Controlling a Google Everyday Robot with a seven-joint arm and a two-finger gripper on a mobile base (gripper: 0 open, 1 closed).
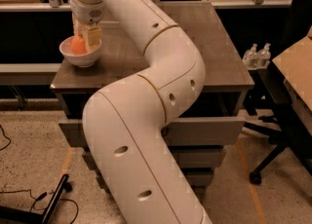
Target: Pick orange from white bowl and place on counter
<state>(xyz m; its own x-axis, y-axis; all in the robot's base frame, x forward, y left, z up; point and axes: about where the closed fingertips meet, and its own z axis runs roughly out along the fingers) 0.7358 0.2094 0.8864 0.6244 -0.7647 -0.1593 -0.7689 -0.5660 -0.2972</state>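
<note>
My white arm (146,135) fills the middle of the view, bending up from the floor and reaching over the grey-brown desk (219,57) toward its left edge. There the white bowl (81,58) stands upright, just inside that edge. My tool (84,40) points down into the bowl, right against the orange (77,46), which sits inside the bowl. Whether my tool grips the fruit or only stands around it, I cannot tell.
</note>
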